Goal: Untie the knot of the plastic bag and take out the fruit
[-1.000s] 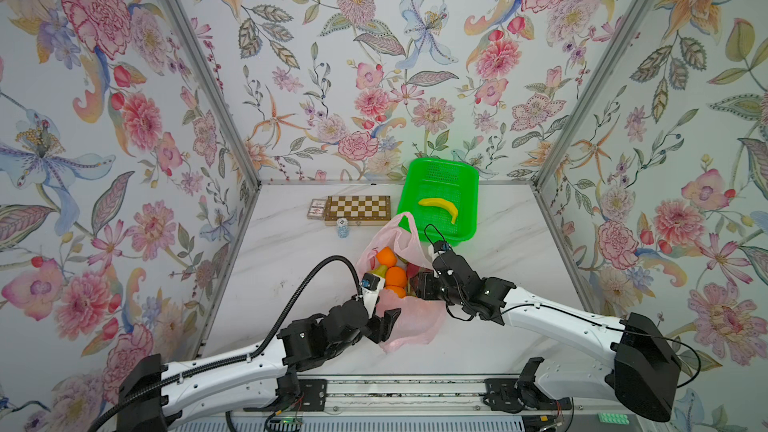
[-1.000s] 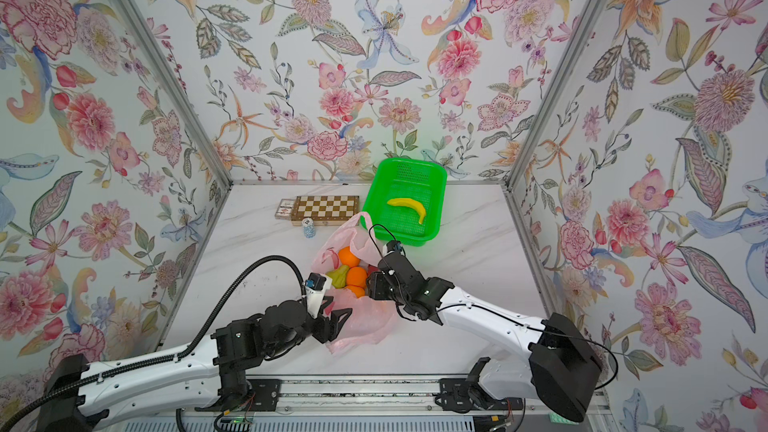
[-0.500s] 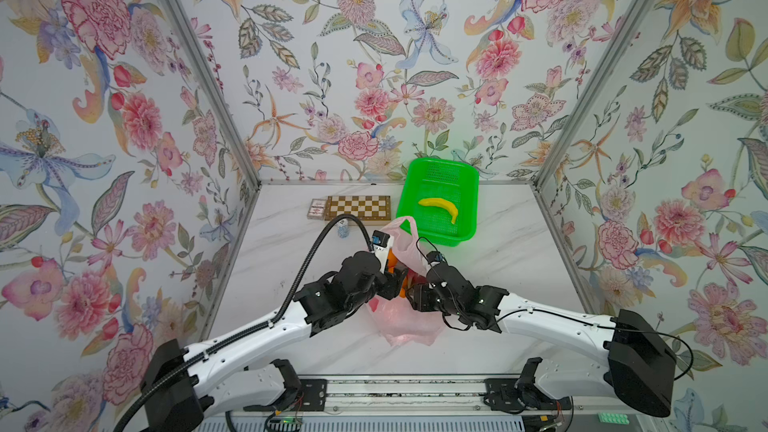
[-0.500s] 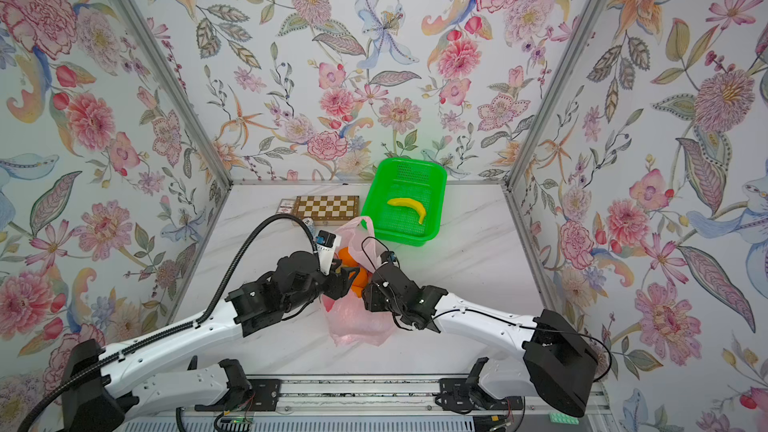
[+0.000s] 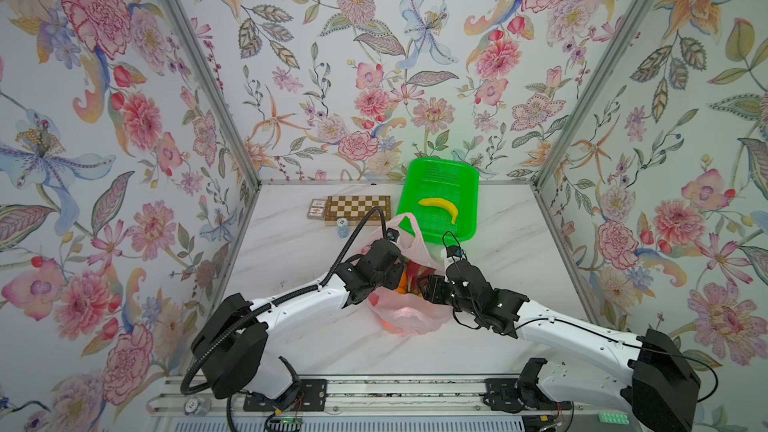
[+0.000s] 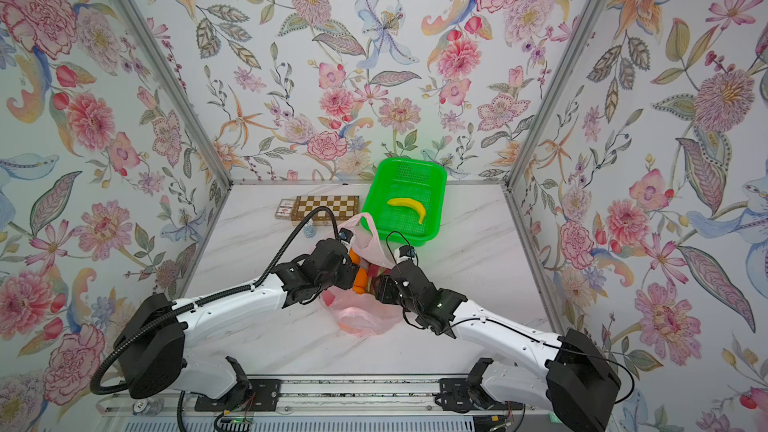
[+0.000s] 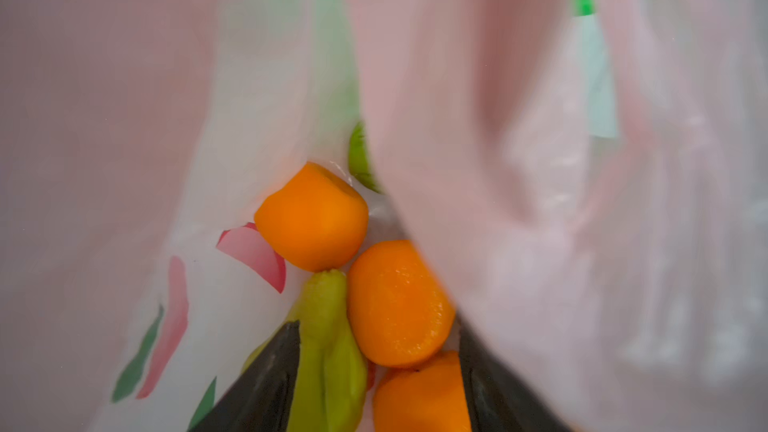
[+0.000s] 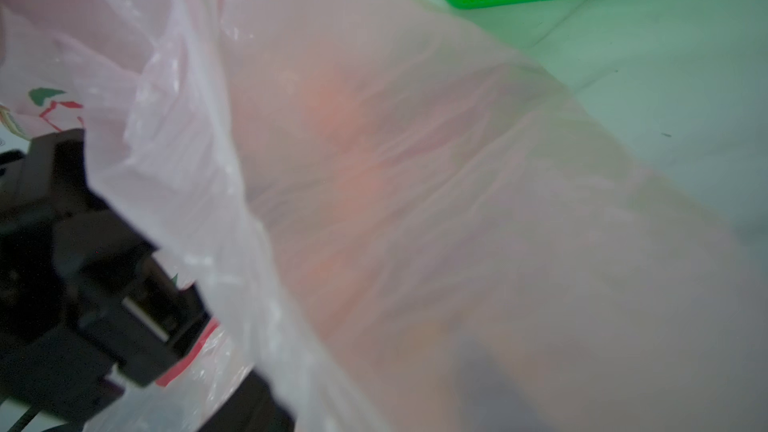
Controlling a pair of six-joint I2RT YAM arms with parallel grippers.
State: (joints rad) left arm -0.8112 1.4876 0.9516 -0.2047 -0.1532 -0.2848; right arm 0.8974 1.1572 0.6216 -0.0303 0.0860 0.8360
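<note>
a: where's the left gripper?

b: down in the gaping mouth of the plastic bag, with its two dark fingers spread apart. a green fruit and an orange sit in the gap between them.

a: and the right gripper?

b: at the bag's rim on the opposite side, facing the left one. pink film drapes over its jaws in the wrist view, so i can't tell if they pinch the film or just stand apart.

a: where's the fruit?

b: all inside the bag except the banana. there are more oranges past the fingers, and something red shows through the mouth in both top views.

a: and the bag itself?

b: it's slumped at the middle of the marble surface. one handle loop stands up toward the green basket.

a: what's further out?

b: the basket sits at the far edge, right of centre, with a banana in it. a chessboard lies left of it along the same edge. there's a small card box just beside the board and a little blue-white cylinder near its front.
</note>
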